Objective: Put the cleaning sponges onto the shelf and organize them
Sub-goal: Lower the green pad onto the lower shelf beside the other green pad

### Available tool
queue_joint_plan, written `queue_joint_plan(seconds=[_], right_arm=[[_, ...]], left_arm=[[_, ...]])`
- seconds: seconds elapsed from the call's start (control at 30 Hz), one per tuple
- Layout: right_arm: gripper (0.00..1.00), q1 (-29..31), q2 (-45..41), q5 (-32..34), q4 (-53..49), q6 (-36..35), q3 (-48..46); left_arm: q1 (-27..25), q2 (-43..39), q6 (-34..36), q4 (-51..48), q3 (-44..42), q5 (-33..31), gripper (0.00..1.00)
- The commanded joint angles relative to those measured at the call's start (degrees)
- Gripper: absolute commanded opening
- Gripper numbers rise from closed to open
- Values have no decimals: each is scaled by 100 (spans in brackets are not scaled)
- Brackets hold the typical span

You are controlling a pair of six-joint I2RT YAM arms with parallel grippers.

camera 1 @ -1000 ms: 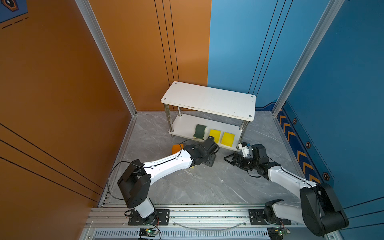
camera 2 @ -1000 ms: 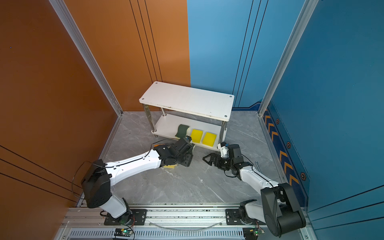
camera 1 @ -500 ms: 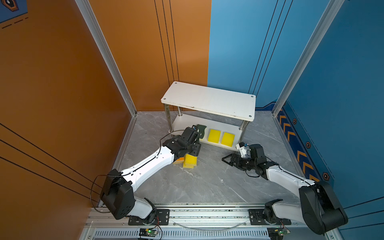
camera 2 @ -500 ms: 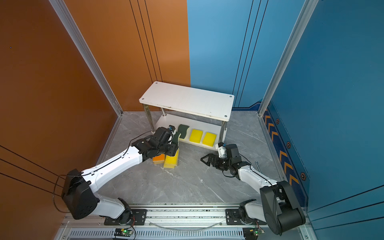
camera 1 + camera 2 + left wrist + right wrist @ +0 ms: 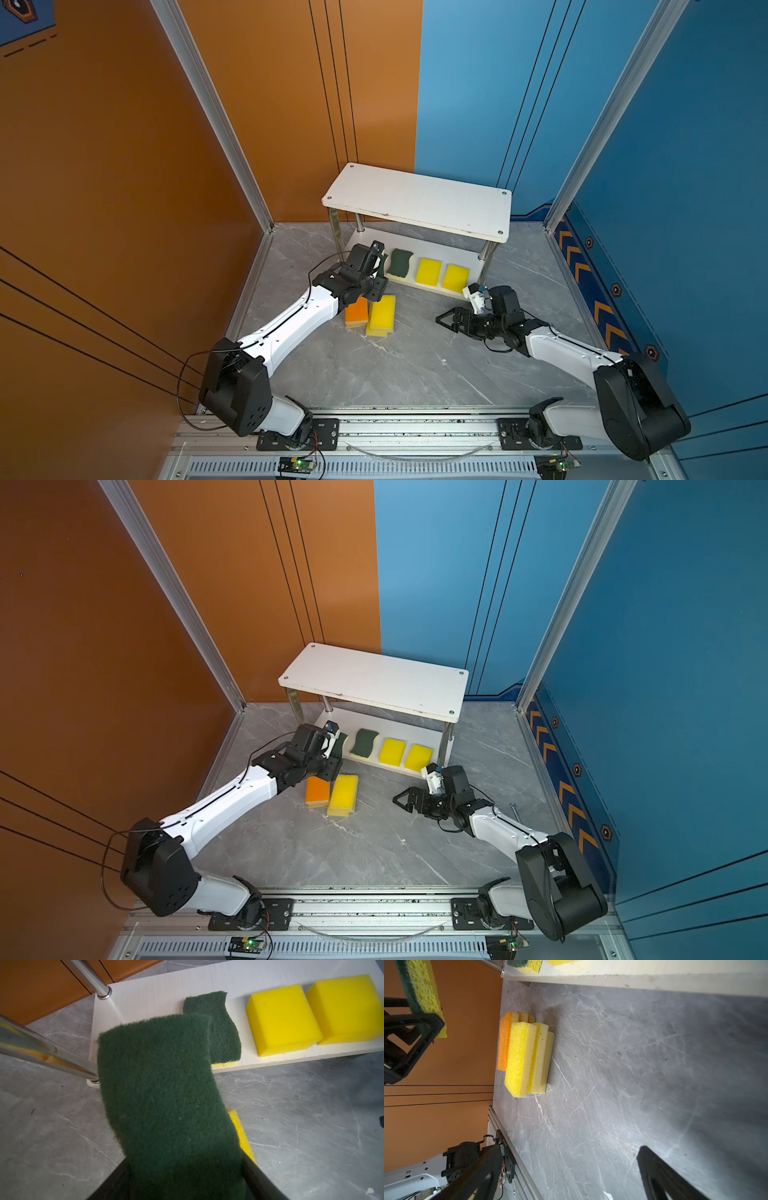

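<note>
Left gripper (image 5: 182,1180) is gripping a green scouring pad (image 5: 164,1093) between its fingers, holding it up off the table (image 5: 415,365) at the left end of the shelf (image 5: 419,203). In the right wrist view the same pad (image 5: 422,991) is showing its yellow foam underside, clamped in the black fingers (image 5: 428,1022).

Lower board (image 5: 158,993) of the shelf is carrying three sponges in a row: a second green scouring pad (image 5: 400,264), then two yellow sponges (image 5: 429,272) (image 5: 455,277), side by side and nearly touching. The held pad is hanging just beside the near-left chrome leg (image 5: 47,1057), in front of the board's edge, over the table rather than the board.

Top board is bare in both top views.

On the table in front of the shelf, a stack of yellow sponges (image 5: 381,318) is sitting flush against a stack topped with orange (image 5: 357,311); the right wrist view is showing several layers in each (image 5: 527,1057).

Right gripper (image 5: 451,321) is resting low near the table, to the right of the stacks and well apart from them, fingers spread wide, holding nothing.
</note>
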Motion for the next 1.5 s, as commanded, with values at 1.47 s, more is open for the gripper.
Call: queue_joint_plan(seconds=[1.47], right_arm=[[100,379,439,251,173,128,444]], left_arm=[[1145,2114,780,1106,1130,833,69]])
